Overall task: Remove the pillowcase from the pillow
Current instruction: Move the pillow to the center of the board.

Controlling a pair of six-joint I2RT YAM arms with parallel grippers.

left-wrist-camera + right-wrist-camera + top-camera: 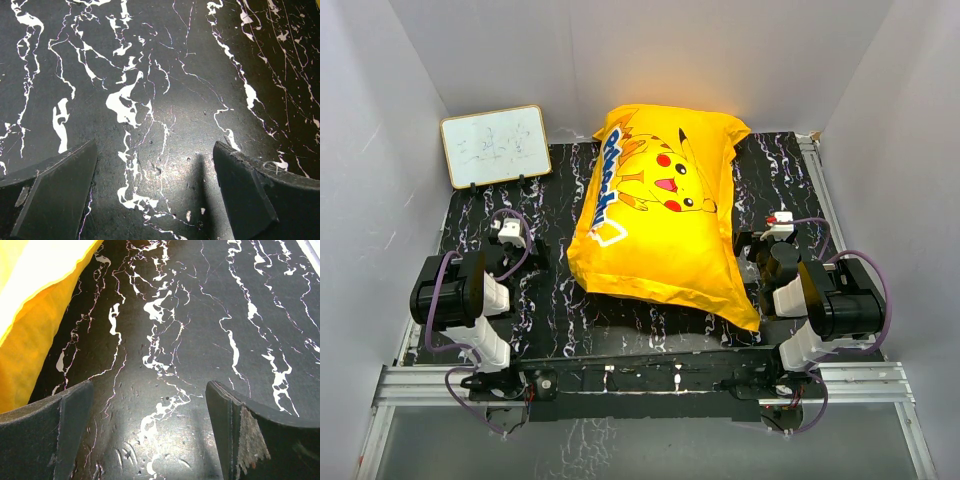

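Note:
The yellow pillowcase (660, 215) with the Pikachu print lies plump in the middle of the black marbled table, tilted, near corner pointing right. It fully covers the pillow, which is hidden inside. Its yellow edge shows at the left of the right wrist view (30, 315). My left gripper (510, 235) is open and empty, low over bare table (155, 165), left of the pillowcase. My right gripper (772, 232) is open and empty, low over bare table (150, 405), just right of the pillowcase.
A small whiteboard (496, 146) stands propped at the back left of the table. White walls close in the left, back and right sides. A metal rail (640, 385) runs along the near edge at the arm bases.

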